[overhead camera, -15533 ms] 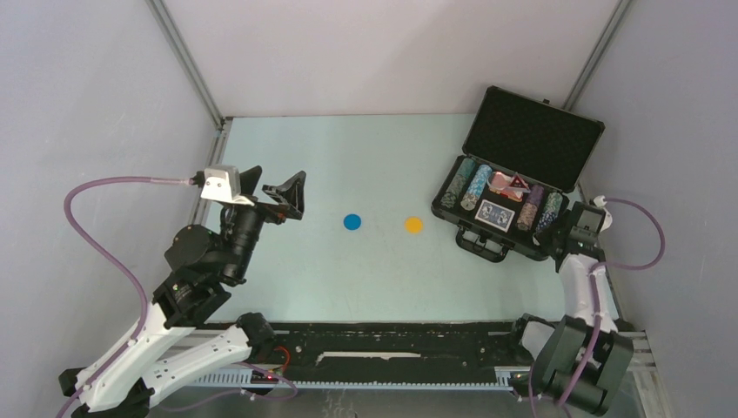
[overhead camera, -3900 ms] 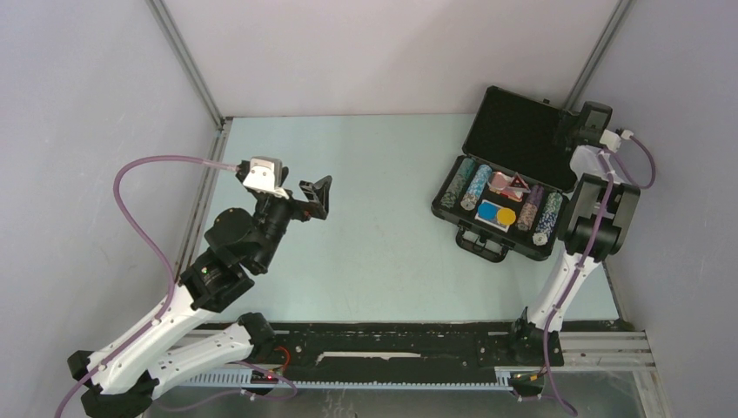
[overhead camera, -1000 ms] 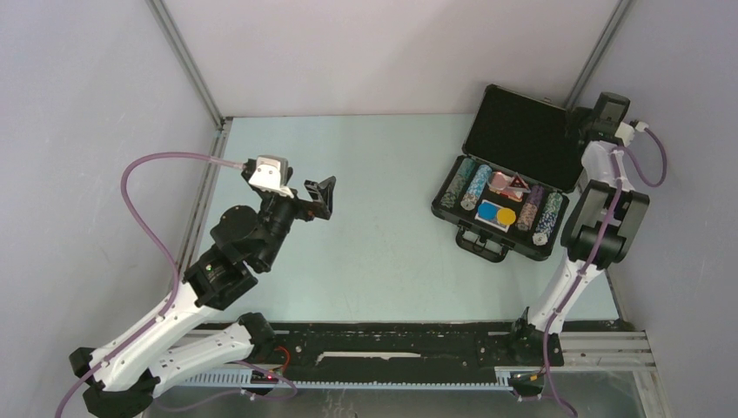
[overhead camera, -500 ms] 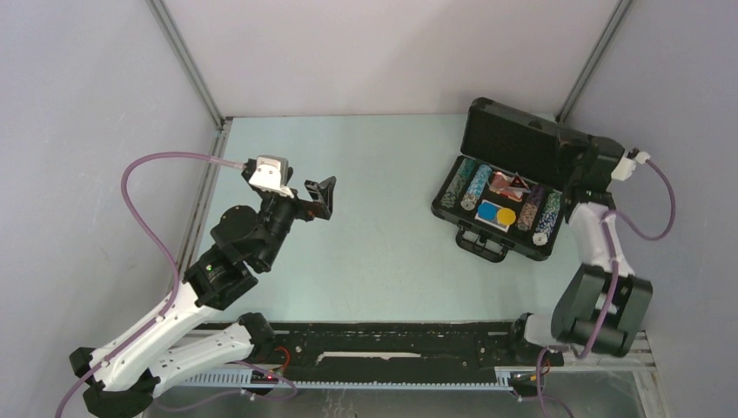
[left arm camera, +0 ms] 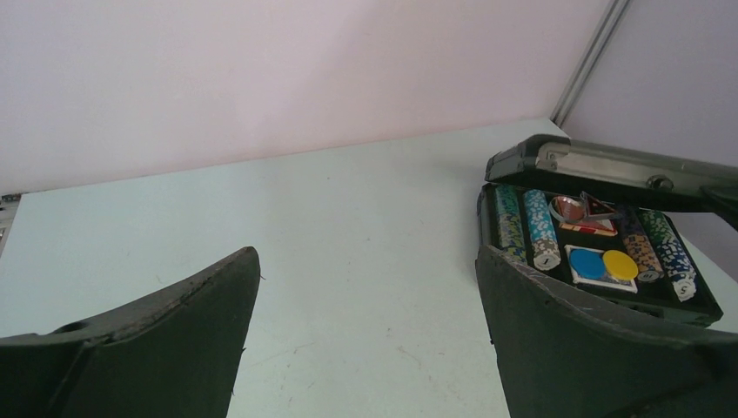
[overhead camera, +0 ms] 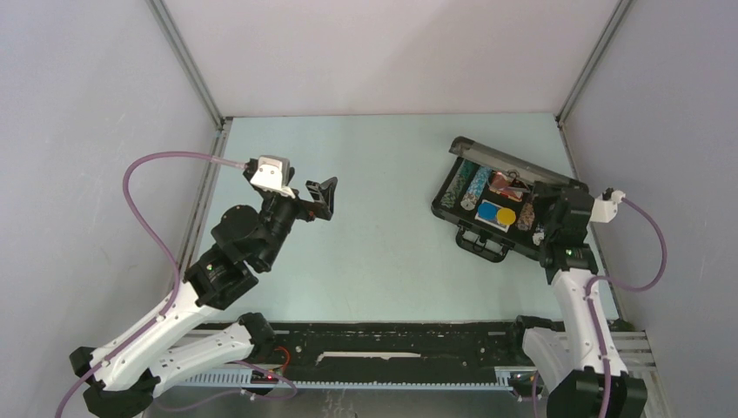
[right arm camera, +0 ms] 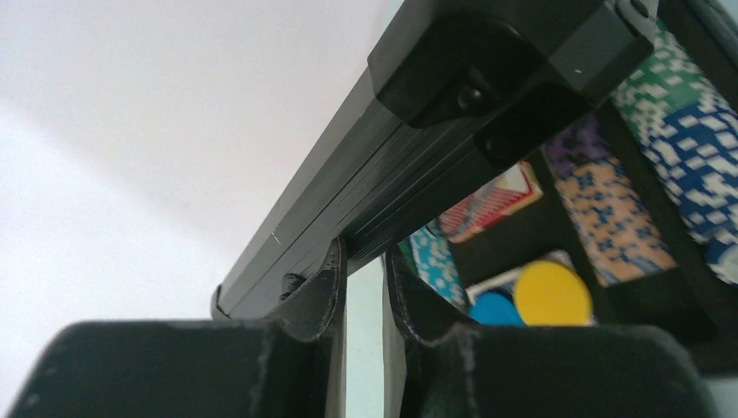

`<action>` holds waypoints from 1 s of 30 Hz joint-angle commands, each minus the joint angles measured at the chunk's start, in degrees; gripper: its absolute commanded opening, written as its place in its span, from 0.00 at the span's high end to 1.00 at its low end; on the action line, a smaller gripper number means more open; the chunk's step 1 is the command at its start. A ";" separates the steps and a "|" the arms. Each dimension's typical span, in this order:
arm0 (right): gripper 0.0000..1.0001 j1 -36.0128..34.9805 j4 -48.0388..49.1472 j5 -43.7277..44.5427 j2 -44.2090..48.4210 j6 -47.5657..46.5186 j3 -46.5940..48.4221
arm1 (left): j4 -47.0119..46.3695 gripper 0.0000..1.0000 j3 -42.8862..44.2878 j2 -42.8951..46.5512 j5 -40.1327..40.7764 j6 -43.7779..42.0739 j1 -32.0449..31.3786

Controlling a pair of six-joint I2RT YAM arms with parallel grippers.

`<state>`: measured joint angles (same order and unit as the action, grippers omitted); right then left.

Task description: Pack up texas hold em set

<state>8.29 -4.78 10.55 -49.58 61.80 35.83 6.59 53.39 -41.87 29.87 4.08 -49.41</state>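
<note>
The texas hold em set's black briefcase (overhead camera: 484, 244) lies at the right of the table, its lid (overhead camera: 513, 165) tipped low over the base. Rows of striped chips (overhead camera: 474, 185), a blue disc (overhead camera: 487, 210) and a yellow disc (overhead camera: 506, 212) show under it. My right gripper (overhead camera: 550, 205) is at the lid's right end. In the right wrist view its jaws (right arm camera: 363, 249) stand a narrow slit apart, tips at the lid's rim (right arm camera: 418, 165). My left gripper (overhead camera: 320, 198) hangs wide open and empty over the table's left. The left wrist view shows the red triangle (left arm camera: 596, 206).
Grey walls close in the pale green table (overhead camera: 383, 174) on three sides, with metal posts (overhead camera: 187, 65) at the back corners. The case's handle (overhead camera: 480, 246) points toward the table's near edge. A purple cable (overhead camera: 644, 252) loops off my right wrist.
My right arm has swung from behind the upright lid down toward the front, and the lid has come down with it to a low tilt. The right jaws have parted slightly. The left arm is still.
</note>
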 commanded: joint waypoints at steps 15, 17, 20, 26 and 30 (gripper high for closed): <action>0.62 -2.58 -13.96 1.20 8.33 -17.95 -9.07 | 14.41 0.00 16.11 -13.55 -20.79 22.61 -0.87; 0.61 -2.79 -14.45 -0.11 8.61 -19.43 -9.18 | 13.09 0.00 13.42 -14.66 -23.99 26.97 -0.90; 0.57 -4.35 -15.29 -2.96 8.94 -23.05 -9.18 | 8.92 0.00 7.73 -15.40 -26.52 31.88 -0.87; 0.32 -8.12 -21.36 -3.99 9.05 -28.58 -7.51 | -1.20 0.00 -2.52 -18.84 -31.62 39.68 -2.02; 0.26 -11.72 -23.08 -16.48 10.79 -28.67 -6.15 | -3.34 0.00 -5.39 -20.04 -29.25 40.87 -5.01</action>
<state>-0.36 -25.61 4.62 -40.71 36.23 26.09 9.65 50.39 -61.87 1.30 40.64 -51.90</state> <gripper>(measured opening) 0.707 0.996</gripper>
